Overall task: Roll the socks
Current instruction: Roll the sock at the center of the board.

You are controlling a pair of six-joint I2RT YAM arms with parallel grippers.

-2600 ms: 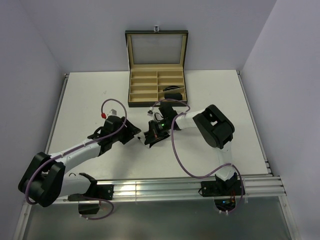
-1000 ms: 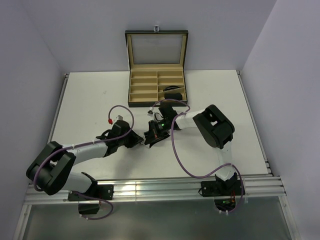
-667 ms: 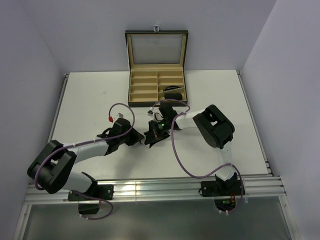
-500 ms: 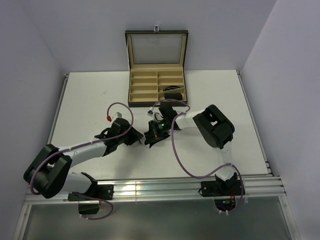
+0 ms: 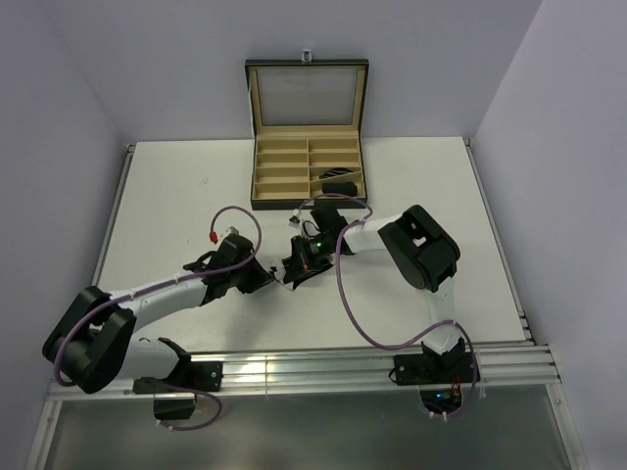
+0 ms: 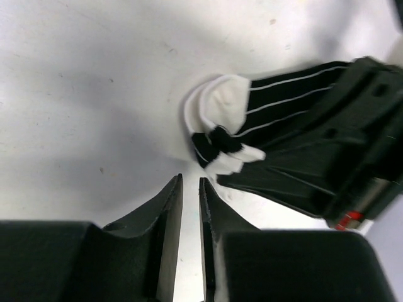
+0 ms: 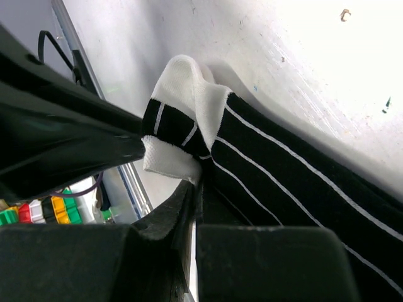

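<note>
**A:** What lies under you?

**B:** The white surface (image 5: 167, 196). An open box (image 5: 306, 205) stands at the middle of its far edge, lid up, tan compartments showing. Something dark (image 5: 340, 187) lies in a compartment at the box's near right corner; I cannot tell what it is.

**A:** And your arms?

**B:** My left arm (image 5: 157, 291) reaches in low from the near left corner. My right arm (image 5: 416, 245) folds back from the near right. They meet about mid-surface, a little toward the near edge, in front of the box and apart from it.

**A:** Where is the sock?

**B:** The striped sock (image 6: 283, 119) lies right there on the surface. It is black with thin white lines, and its white end (image 6: 223, 104) is bunched and folded over.

**A:** Your hands?

**B:** My right hand (image 7: 196, 185) is clenched tight over the sock, its tips pinching the fabric by the white fold. My left hand (image 6: 190, 185) is just beside that fold, not touching it. Its fingers stand a thin slit apart, with nothing between them.
</note>
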